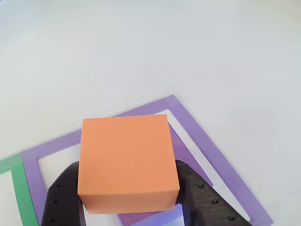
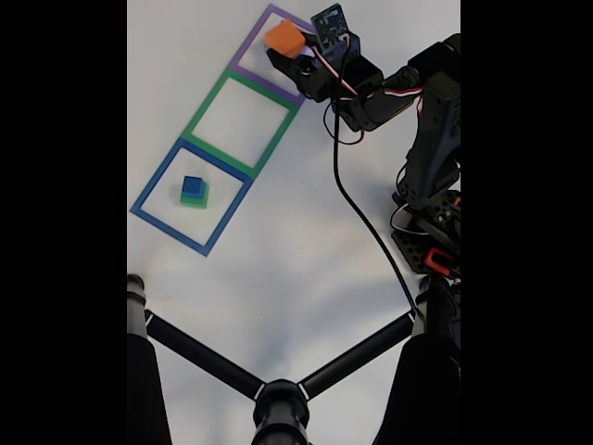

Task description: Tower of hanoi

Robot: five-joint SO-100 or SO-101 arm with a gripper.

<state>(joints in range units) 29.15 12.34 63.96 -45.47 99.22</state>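
Fixed view, orange cube [image 2: 284, 38] gripped inside purple frame [image 2: 248, 52]

We see a plain white desk [image 2: 278, 278] that takes up most of the fixed view and reaches across the upper part of the other view [image 1: 141, 47]. At the bottom of the fixed view, a black stand [image 2: 278, 403] spreads two slanted bars upward from a round hub. Dark upright posts [image 2: 139, 362] flank it at either side.
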